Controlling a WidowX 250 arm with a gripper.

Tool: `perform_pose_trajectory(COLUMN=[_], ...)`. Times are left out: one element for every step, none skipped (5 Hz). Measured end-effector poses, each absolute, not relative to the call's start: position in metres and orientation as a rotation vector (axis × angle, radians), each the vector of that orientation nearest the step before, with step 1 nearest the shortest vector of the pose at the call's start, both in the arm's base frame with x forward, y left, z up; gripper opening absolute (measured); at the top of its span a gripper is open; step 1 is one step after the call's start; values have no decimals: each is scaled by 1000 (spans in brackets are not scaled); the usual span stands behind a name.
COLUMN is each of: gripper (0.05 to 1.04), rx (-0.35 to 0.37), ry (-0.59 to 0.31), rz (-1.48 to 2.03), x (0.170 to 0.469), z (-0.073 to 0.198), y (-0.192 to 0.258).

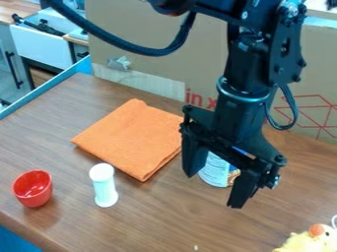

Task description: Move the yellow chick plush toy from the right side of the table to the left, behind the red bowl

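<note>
The black gripper point(212, 191) hangs over the right half of the wooden table, its two fingers apart with a gap between them. Behind the fingers, partly hidden by them, stands a can with a white and blue label point(214, 171). To the left of the gripper lies a folded orange cloth point(135, 138). A white cylindrical bottle point(104, 186) stands upright in front of the cloth. Farther left is a small red bowl point(33, 188) near the table's left front part. A yellow plush toy point(311, 240) with an orange beak sits at the lower right corner.
A cardboard panel point(148, 34) stands along the table's back edge. Blue edging point(49, 88) runs along the left side of the wooden table point(151, 216). Beyond it, at the upper left, are white drawers point(41, 47). A black cable loops beside the arm.
</note>
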State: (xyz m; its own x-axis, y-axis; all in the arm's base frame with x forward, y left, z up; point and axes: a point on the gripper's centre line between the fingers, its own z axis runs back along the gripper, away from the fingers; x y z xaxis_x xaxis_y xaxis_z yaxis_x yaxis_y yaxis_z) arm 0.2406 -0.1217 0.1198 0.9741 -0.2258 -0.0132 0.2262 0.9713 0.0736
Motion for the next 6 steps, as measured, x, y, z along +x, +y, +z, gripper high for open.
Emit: perform_pose_trajectory(gripper=[1003,1003,1003,1003,1003,1003], rx=[84,90,62,32,-1,-49], ry=[26,19,6,-1,5,2], rz=[-229,-302,-361,-434,-470,-533], x=[240,242,244,251,257,271], z=[113,111,105,98,82,65], y=[-121,-141,-161,-181,-193,-211])
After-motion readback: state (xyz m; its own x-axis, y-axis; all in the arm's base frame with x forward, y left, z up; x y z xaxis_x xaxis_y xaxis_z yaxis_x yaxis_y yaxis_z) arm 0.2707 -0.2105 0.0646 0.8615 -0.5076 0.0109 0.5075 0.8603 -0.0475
